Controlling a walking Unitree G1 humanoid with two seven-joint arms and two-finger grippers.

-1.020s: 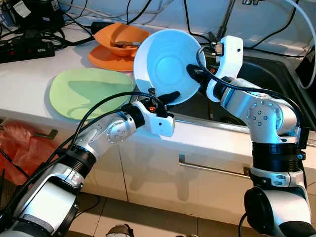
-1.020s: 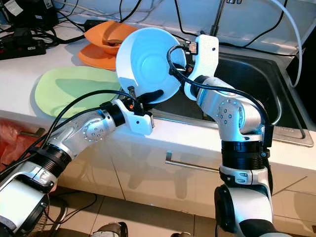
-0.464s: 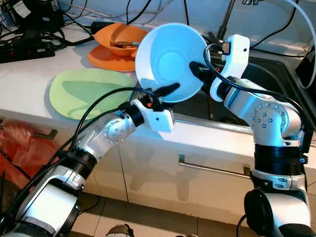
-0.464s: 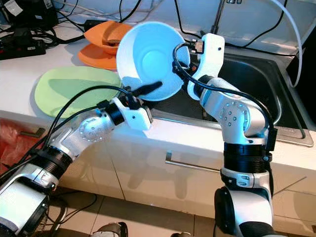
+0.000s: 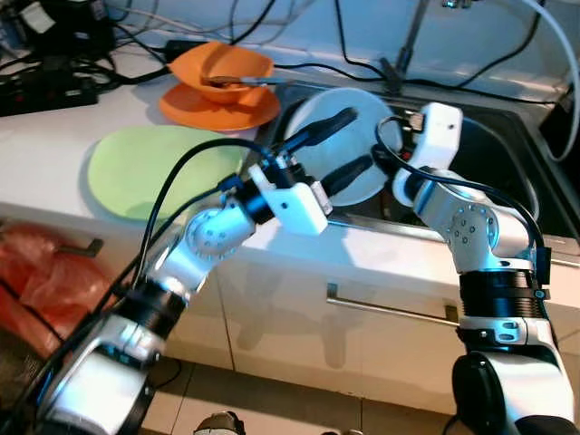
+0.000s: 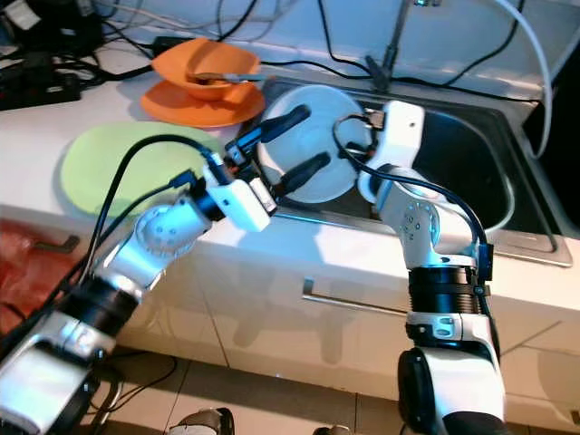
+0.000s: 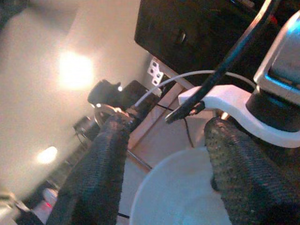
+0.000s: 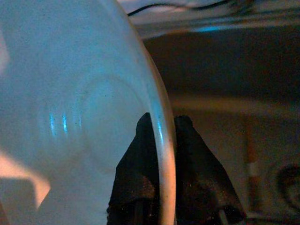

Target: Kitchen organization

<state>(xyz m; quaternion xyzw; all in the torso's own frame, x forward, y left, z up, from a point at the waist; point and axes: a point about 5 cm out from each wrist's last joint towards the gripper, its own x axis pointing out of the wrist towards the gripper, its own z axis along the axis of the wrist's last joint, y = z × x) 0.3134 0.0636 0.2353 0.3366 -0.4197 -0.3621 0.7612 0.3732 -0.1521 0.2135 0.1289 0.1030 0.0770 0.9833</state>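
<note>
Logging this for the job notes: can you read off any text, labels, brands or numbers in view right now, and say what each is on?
No text can be read.
White tag on the black device at the counter's far left: too small and blurred to read.
White bowl, held at its rim by the right gripper: no markings.
Green plate, orange bowl and left gripper: no markings.

Head views bright, uneven lamp light on countertop; soft shadows under arms; motion blur lower left. Left wrist view hazy, two flaring light spots, fingers out of focus. Right wrist view dim, blue cast on bowl.
</note>
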